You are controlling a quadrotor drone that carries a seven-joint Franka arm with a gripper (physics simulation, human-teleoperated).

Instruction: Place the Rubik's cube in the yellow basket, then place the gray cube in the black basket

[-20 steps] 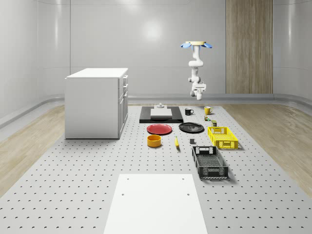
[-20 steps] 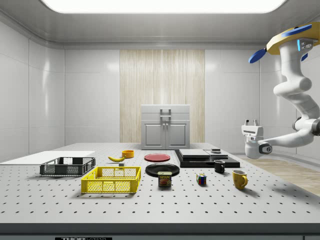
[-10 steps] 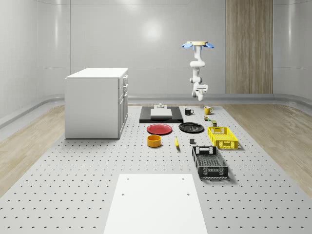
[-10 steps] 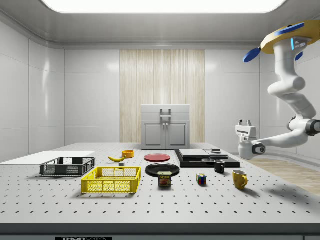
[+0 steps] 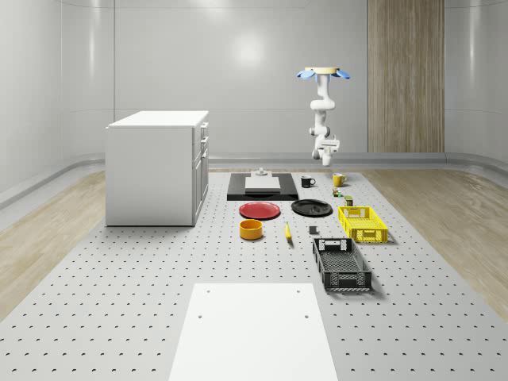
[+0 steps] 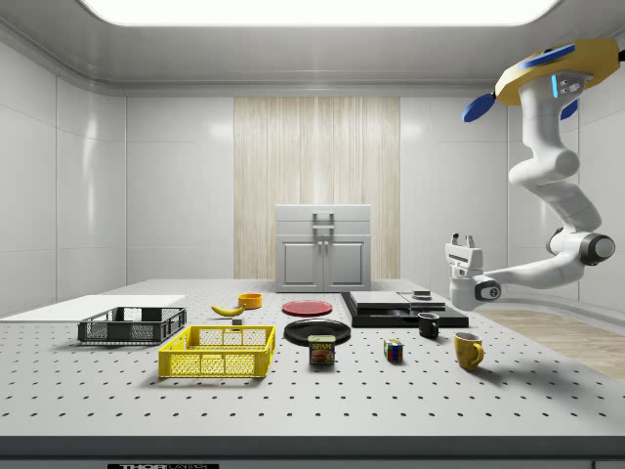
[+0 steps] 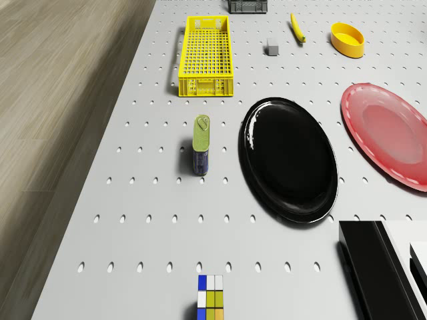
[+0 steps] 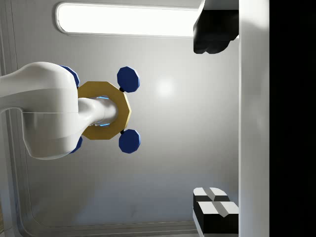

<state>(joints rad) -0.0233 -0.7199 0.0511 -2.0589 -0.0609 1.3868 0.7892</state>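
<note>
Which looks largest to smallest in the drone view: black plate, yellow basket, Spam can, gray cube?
1. black plate
2. yellow basket, though farther from the camera
3. Spam can
4. gray cube, also farther away

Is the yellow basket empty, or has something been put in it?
Empty. The drone view shows only bare mesh inside the yellow basket; the Rubik's cube sits on the table.

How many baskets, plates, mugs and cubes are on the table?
Baskets: 2, the yellow basket and the black basket
Plates: 2, red plate, black plate
Mugs: 2, yellow mug, black mug
Cubes: 2, Rubik's cube, gray cube
Total: 8
</note>
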